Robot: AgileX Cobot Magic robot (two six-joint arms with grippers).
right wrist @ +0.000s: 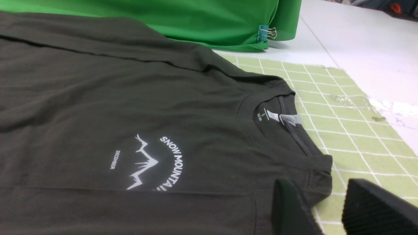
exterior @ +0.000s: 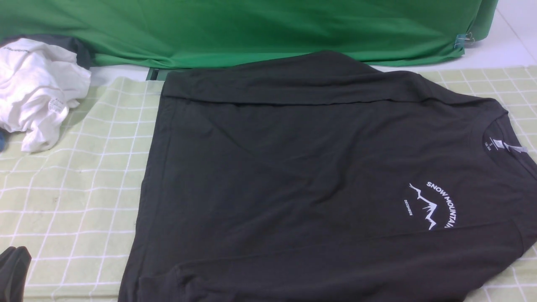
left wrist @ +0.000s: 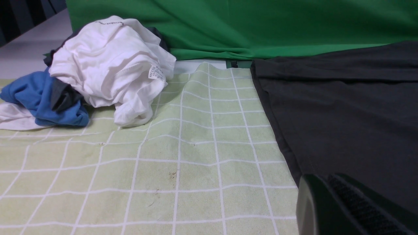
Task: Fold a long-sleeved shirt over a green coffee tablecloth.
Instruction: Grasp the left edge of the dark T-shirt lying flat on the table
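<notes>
The large dark charcoal cotton long-sleeved shirt (exterior: 293, 167) lies spread flat on the wide pale yellow-green tablecloth (exterior: 75, 188) with white grid lines. Its collar points toward the robot's right, and a sleeve is folded across the body at the far edge. The left gripper (left wrist: 326, 186) is closed and holds nothing, low near the hem side. The right gripper (right wrist: 318, 187) has its jaws apart and empty, near the collar. A crumpled white garment (exterior: 37, 88) lies at the far left.

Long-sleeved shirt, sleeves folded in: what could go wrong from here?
1. The folded-in sleeve lies loose on the long-sleeved shirt; lifting the collar end with the open right tool may let it slide out.
2. The green coffee tablecloth is rippled near the white garment; a low pinch at the hem might grab it too.
</notes>
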